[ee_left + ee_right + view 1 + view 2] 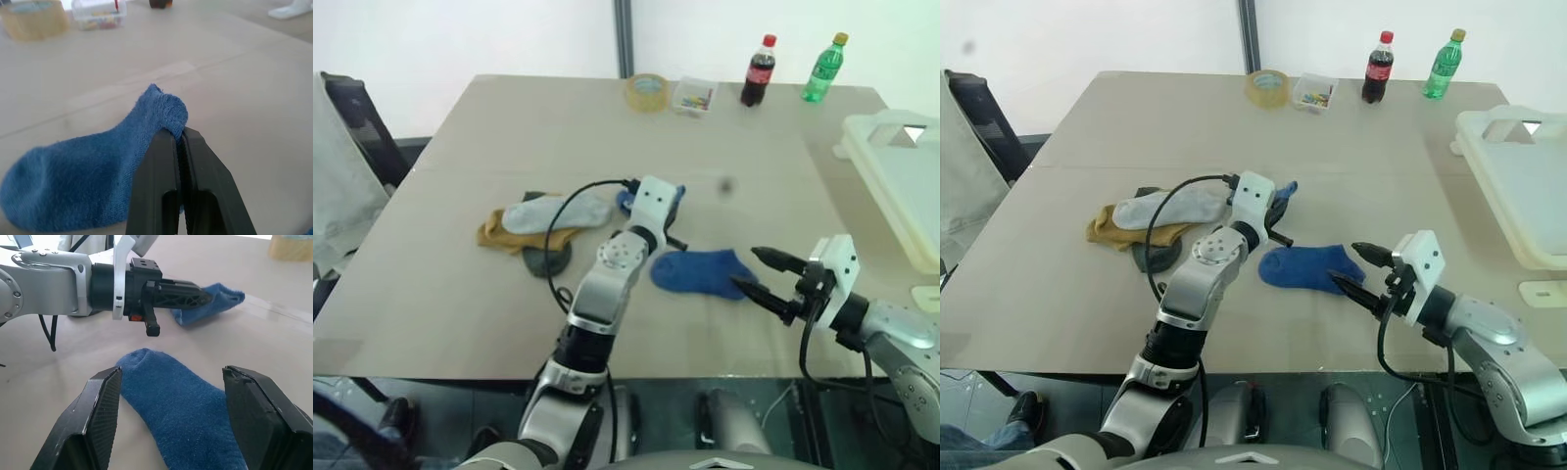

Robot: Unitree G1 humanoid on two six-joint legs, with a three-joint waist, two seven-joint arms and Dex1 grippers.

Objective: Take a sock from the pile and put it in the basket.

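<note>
Nearest, the right gripper (762, 273) hangs low over the right-middle of the table, fingers spread wide and holding nothing, aimed at a blue sock (700, 271) lying flat just beyond its tips. Left of that sock, the left gripper (208, 296) has its jaws pinched tight on the cuff of another blue sock (88, 181), which hangs from the fingers above the table. Further left lies the pile (540, 223): a grey sock over a yellow one, with a dark one at the near side. On the table's right side sits the basket (901, 176). Along the far edge stand a tape roll (647, 92), a clear box (693, 96), a cola bottle (759, 70) and a green bottle (823, 68).
</note>
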